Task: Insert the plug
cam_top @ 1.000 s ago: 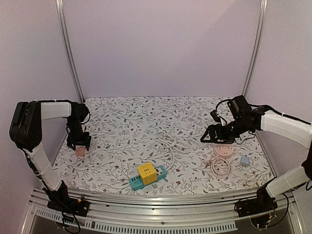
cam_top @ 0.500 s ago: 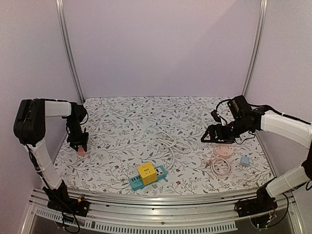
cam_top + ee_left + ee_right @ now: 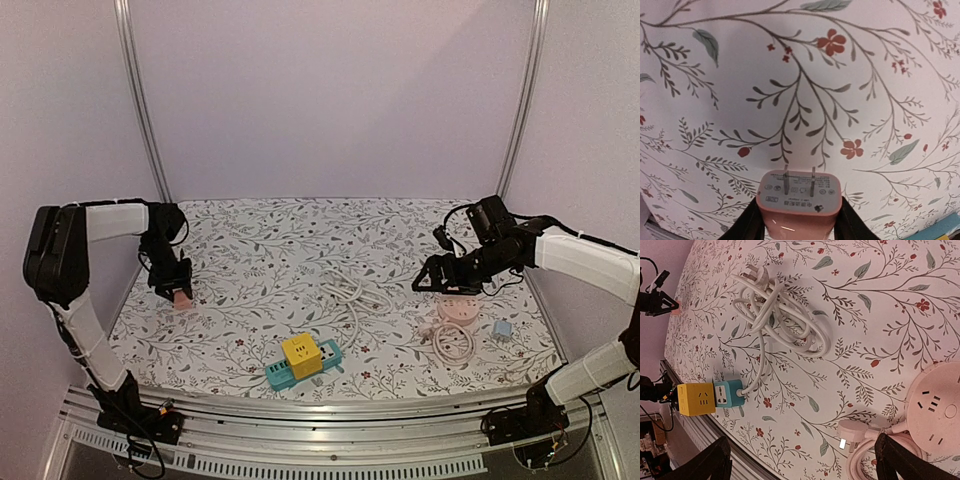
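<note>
A pink plug (image 3: 799, 200) with two metal prongs on a white face is held between my left gripper's (image 3: 799, 222) black fingers (image 3: 747, 226), prongs toward the wrist camera. From the top view, the left gripper (image 3: 178, 290) holds that pink plug (image 3: 182, 298) near the mat's left edge. A teal power strip (image 3: 318, 362) carrying a yellow cube socket (image 3: 300, 354) lies at the front centre. My right gripper (image 3: 428, 283) hovers open just left of a round pink socket (image 3: 458, 309); its fingers (image 3: 710, 465) stand wide apart with nothing between them.
A coiled white cable (image 3: 350, 290) runs from the teal strip across the middle of the mat. A pink coiled cord (image 3: 452, 342) with its own plug (image 3: 855, 432) lies by the round socket (image 3: 935, 410). A small blue adapter (image 3: 501, 328) sits at the right.
My left gripper has shut on the pink plug and carried it a little rightward and toward the back, away from the left edge. The right arm has not moved.
</note>
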